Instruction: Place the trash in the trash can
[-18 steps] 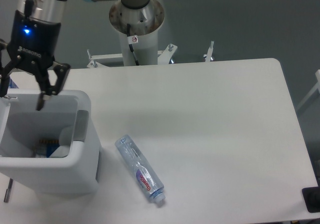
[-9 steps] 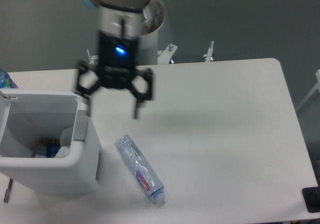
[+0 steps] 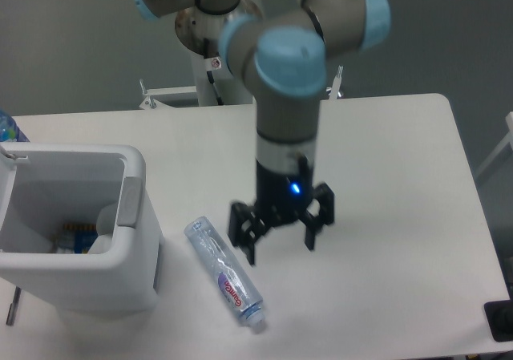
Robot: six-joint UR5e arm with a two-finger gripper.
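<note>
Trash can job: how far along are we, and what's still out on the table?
Something pale already sits inside the trash can, so the wrapper looks done, though I can't identify it for certain. Nothing is in hand: the gripper is open and empty, just right of the bottle. The crushed bottle lies on the table beside the can, still to be picked up and dropped in.

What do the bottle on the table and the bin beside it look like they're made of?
The bottle looks like thin clear plastic: see-through, creased and crushed, with a purple-and-red label. The bin appears to be rigid white plastic with a smooth, slightly glossy finish, rounded corners and a thick rim; the grey panel on its rim is probably plastic too.
</note>
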